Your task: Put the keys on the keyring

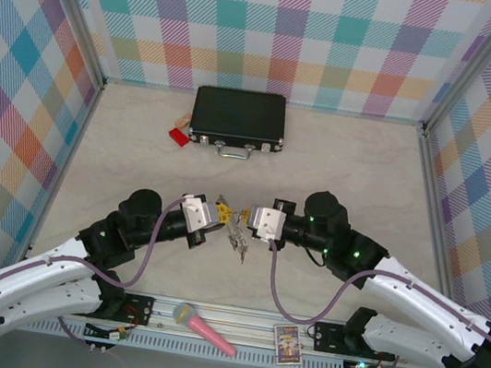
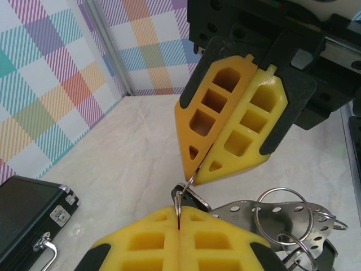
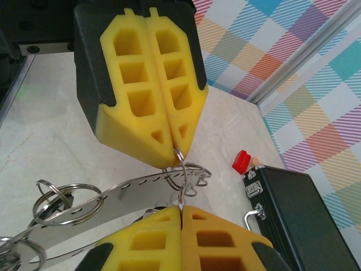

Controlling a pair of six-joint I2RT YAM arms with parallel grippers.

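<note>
**A:** How are the two end effectors set?

**B:** The left gripper (image 2: 179,213) is seen pressed together at the bottom centre of the left wrist view. A small split ring (image 2: 178,199) is pinched in its tips. The right gripper (image 2: 196,170), just above it in that frame, is likewise closed, and a second ring, linked to the first, appears to be nipped in its tips.

**A:** Where are the task's things found?

**B:** In the overhead view the keys (image 1: 237,236) are gathered at the centre of the frame, just below the point where the two tips meet. The keyring (image 3: 113,199), a flat grey metal band punched with holes, runs from the lower left of the right wrist view up to its centre. There it is met by the pinched rings. The bunch is lifted off the table (image 1: 342,162).

**A:** On what is the coming move judged to turn?

**B:** Two linked rings are gripped, one by each gripper, so neither arm is the nearer. The line between the tips runs left to right in the overhead frame, and the band's long axis is judged to trail away from it toward the bottom. A turn of one ring against the band is probably called for. Whether either ring is already threaded through a hole cannot be made out.
</note>
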